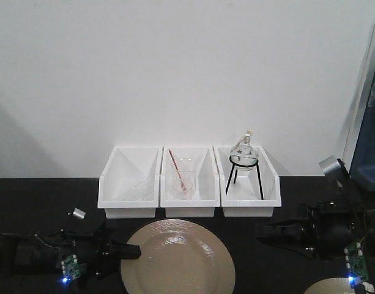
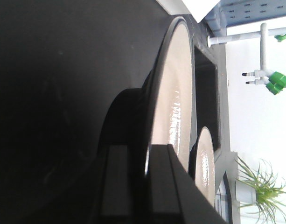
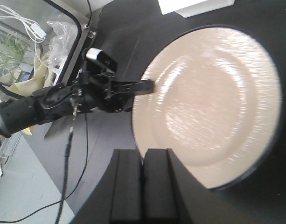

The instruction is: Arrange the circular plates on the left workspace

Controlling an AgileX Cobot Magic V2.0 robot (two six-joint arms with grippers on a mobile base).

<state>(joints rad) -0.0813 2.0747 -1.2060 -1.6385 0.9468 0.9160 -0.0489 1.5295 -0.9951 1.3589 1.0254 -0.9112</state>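
The left gripper (image 1: pixel 133 250) clamps the rim of the circular plate (image 1: pixel 181 260), which lies straight ahead of it, toward the closed, empty right gripper (image 3: pixel 143 154).

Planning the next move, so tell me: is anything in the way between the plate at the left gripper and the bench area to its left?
Nothing sits on the benchtop left of the plate. The left gripper grips the plate's rim, nothing between them.
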